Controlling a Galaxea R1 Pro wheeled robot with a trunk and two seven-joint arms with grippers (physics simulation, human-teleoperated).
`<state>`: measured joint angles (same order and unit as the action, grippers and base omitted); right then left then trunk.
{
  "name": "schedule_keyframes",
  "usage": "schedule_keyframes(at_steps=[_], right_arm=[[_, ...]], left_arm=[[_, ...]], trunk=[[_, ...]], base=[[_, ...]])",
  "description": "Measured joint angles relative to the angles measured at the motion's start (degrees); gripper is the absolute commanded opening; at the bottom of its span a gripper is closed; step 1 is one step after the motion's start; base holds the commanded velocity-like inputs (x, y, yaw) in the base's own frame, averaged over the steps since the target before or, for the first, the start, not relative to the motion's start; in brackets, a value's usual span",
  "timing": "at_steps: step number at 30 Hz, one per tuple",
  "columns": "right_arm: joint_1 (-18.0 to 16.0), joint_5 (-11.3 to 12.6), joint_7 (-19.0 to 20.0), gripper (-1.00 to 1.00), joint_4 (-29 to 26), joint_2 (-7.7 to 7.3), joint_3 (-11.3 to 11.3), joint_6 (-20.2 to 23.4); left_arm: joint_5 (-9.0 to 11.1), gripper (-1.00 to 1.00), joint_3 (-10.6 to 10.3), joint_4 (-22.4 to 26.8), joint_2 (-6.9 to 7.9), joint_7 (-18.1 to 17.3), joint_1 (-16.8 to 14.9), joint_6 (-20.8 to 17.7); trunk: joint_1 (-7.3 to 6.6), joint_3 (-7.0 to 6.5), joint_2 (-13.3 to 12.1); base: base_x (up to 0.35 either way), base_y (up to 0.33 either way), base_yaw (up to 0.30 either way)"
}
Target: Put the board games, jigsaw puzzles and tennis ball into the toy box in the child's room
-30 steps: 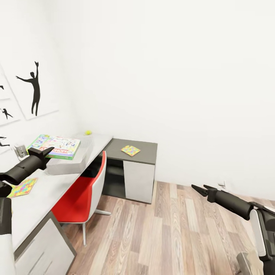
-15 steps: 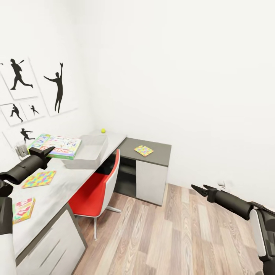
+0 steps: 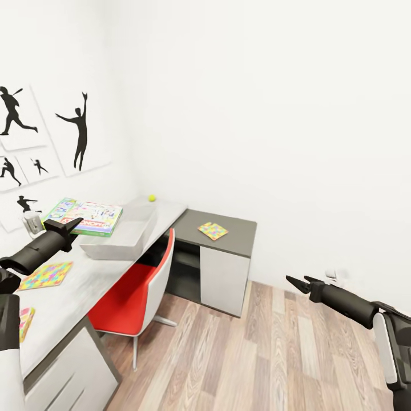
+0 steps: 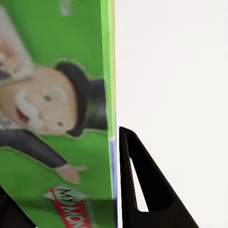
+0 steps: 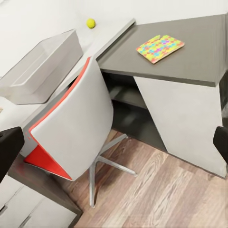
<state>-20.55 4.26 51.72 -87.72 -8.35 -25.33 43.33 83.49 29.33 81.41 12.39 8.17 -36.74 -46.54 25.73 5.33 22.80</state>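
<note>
Over the long grey surface [image 3: 114, 268], the left gripper [image 3: 69, 226] grips the white-green board game [image 3: 85, 217] in closed jaws, poised at the shallow grey toy box [image 3: 120, 237]; the view has shifted a little. The right gripper [image 3: 297, 282] hangs open, empty.

Child's room: athlete pictures [image 3: 78, 132], desk [image 3: 85, 279], jigsaw puzzle [image 3: 213, 230], toy box [image 3: 120, 237].

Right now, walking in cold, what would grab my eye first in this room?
Probably the red chair, tucked under the long table, the brightest thing against the white walls. Next, the colourful board game held by the left gripper over the near end of the grey toy box. Then the black athlete pictures on the wall behind the table.
</note>
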Motion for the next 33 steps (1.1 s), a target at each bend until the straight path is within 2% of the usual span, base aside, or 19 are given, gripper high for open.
schedule_keyframes(at_steps=[20, 33], right_arm=[[0.00, -0.15, -0.04, 1.00, 0.15, -0.12, 0.06, -0.28], [0.13, -0.12, 0.08, 1.00, 0.11, -0.17, 0.01, -0.72]], left_arm=[[0.14, -1.00, -0.05, -0.06, -0.07, -0.25, -0.01, 0.02], [0.07, -1.00, 0.02, -0.07, -0.03, -1.11, 0.07, -0.02]], trunk=[[0.02, 0.00, 0.00], [-0.01, 0.00, 0.00]], base=[[0.072, -0.043, 0.002], [0.265, -0.001, 0.000]])
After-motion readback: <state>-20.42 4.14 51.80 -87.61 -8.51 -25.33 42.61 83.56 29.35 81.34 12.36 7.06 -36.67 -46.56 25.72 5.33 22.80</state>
